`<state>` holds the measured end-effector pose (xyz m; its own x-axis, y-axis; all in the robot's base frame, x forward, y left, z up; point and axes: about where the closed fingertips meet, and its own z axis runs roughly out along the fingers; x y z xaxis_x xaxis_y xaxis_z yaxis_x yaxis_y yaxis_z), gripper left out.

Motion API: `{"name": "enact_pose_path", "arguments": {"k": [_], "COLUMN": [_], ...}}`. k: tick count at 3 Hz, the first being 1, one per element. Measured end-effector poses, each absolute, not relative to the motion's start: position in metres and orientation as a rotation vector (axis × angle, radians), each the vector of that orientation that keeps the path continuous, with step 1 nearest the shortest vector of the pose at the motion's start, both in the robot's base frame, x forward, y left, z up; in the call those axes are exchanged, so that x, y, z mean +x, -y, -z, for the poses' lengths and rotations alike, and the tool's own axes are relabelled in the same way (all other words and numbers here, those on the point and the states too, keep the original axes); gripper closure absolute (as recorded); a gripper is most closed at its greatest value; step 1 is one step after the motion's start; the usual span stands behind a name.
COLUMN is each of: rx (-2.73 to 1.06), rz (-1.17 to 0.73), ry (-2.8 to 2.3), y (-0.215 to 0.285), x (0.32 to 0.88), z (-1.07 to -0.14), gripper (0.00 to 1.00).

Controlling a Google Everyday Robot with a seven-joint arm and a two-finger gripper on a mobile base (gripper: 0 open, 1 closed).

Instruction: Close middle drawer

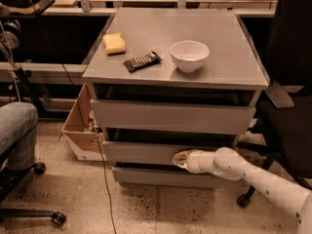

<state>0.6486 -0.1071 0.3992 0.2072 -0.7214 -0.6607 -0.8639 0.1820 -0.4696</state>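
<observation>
Below the bowl (189, 55), the hand (181, 158), spread or pressed together I cannot tell, is touching the front of the middle drawer (139, 152), which is sitting slightly out, not yet shut.

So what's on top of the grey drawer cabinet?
On the cabinet top sit a yellow sponge, a dark wrapped snack bar and a white bowl that looks empty. What the bowl covers is hidden. The gripper is lower down, at the middle drawer front.
</observation>
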Motion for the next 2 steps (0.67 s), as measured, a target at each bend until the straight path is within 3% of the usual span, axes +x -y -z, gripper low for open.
{"name": "enact_pose_path", "arguments": {"k": [2], "rx": [-1.49], "rz": [-0.116], "ry": [-1.518], "y": [0.0891], "x": [0.6763], "z": [-0.3991], "gripper": [1.0]}}
